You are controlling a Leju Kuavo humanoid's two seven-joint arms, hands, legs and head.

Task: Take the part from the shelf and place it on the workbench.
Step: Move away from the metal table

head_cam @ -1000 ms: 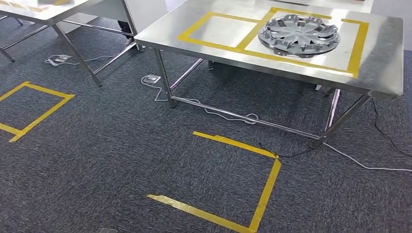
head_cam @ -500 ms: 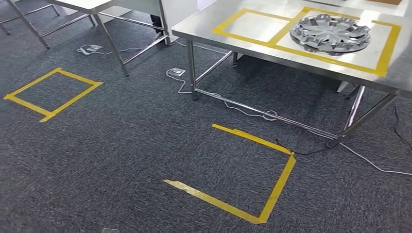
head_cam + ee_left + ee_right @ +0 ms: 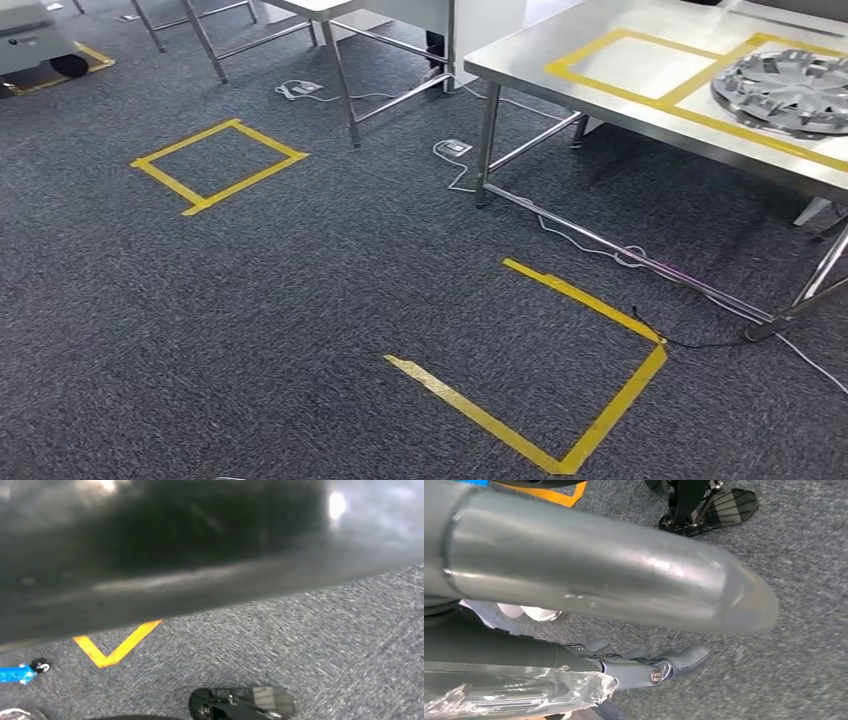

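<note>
Camera has swung left; part [image 3: 788,90] lies on workbench [image 3: 560,55].

I see the grey round plastic wheel-cover part [image 3: 790,90] with spoke-like ribs lying flat on the shiny steel table [image 3: 560,55] at the far right of my head view. It sits inside a yellow tape rectangle [image 3: 690,100], in the right-hand of two marked fields, partly cut off by the picture's edge.
</note>
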